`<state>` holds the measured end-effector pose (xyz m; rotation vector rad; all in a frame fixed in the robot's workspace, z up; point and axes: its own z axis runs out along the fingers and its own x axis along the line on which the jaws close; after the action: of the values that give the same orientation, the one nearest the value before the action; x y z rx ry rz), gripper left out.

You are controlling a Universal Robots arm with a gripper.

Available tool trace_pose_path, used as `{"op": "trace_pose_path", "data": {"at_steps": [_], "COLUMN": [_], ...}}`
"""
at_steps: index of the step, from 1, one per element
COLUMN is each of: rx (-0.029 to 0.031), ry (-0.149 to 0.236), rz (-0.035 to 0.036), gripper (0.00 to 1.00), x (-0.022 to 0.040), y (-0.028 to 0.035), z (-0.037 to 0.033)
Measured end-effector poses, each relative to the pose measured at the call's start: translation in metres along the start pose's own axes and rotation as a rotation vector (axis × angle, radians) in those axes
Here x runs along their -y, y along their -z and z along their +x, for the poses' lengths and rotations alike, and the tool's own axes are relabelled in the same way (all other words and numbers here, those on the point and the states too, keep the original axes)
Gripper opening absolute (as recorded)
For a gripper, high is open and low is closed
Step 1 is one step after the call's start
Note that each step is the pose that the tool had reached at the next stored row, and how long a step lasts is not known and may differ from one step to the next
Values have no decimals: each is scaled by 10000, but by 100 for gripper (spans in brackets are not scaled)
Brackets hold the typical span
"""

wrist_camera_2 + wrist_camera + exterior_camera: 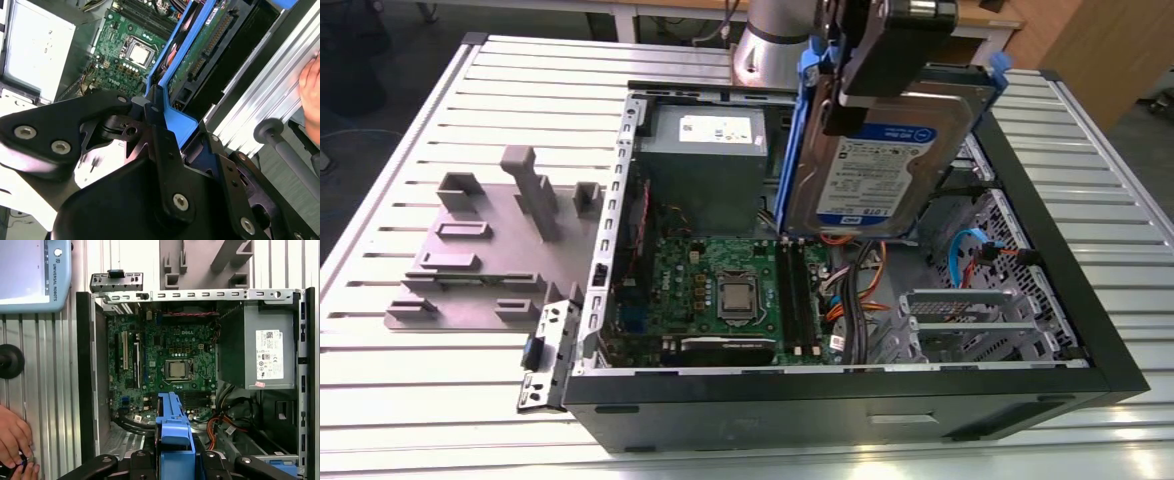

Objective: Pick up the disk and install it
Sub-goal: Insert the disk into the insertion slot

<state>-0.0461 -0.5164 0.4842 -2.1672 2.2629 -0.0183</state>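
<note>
The disk (887,165), a silver drive with a white-and-blue label in a blue carrier, hangs upright and tilted over the open computer case (854,405), above its back right part. My gripper (867,95) is shut on the disk's top edge. In the second wrist view the black fingers (160,135) clamp the blue carrier (177,55), and the disk's green circuit board (200,45) faces the case wall. In the first wrist view the carrier (172,432) sticks out from my gripper (174,459) over the motherboard's edge.
Inside the case lie the motherboard (720,290), the grey power supply (707,150), orange and blue cables (961,255) and a metal drive bay (974,320). A grey fixture (480,250) stands on the slatted table at the exterior view's left. A person's hand (12,440) rests beside the case.
</note>
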Motion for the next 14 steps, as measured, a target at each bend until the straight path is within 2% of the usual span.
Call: {"op": "trace_pose_path", "data": {"at_steps": [7, 14], "rx": [-22, -34], "ry": [1, 1], "rz": [0, 1], "gripper": [36, 36], "x": [54, 80], "y": [-12, -32], "z": [15, 92]}}
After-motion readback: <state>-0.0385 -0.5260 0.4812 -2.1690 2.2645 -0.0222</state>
